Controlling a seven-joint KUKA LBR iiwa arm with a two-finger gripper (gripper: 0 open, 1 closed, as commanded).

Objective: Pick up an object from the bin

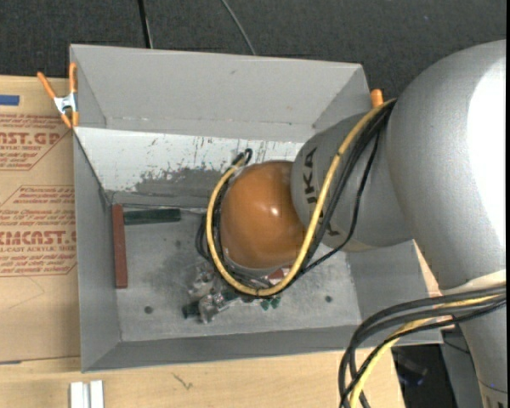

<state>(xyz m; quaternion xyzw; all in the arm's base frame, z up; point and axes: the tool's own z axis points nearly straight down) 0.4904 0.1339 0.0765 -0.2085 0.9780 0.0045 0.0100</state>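
Note:
My gripper (206, 297) is low over the bin floor near the front middle, mostly hidden under the arm's orange cover. A small dark green piece (189, 311) lies right beside it on its left. Another small green bit (271, 303) peeks out to its right under the cables. A long red-brown bar (119, 246) lies along the left wall, well apart from the gripper. A dark green stick (152, 216) lies at the back left, its left end near the bar's top end.
The arm comes in from the right and covers the right half of the bin. Yellow and black cables loop round the orange cover. Bare floor shows between the bar and the gripper.

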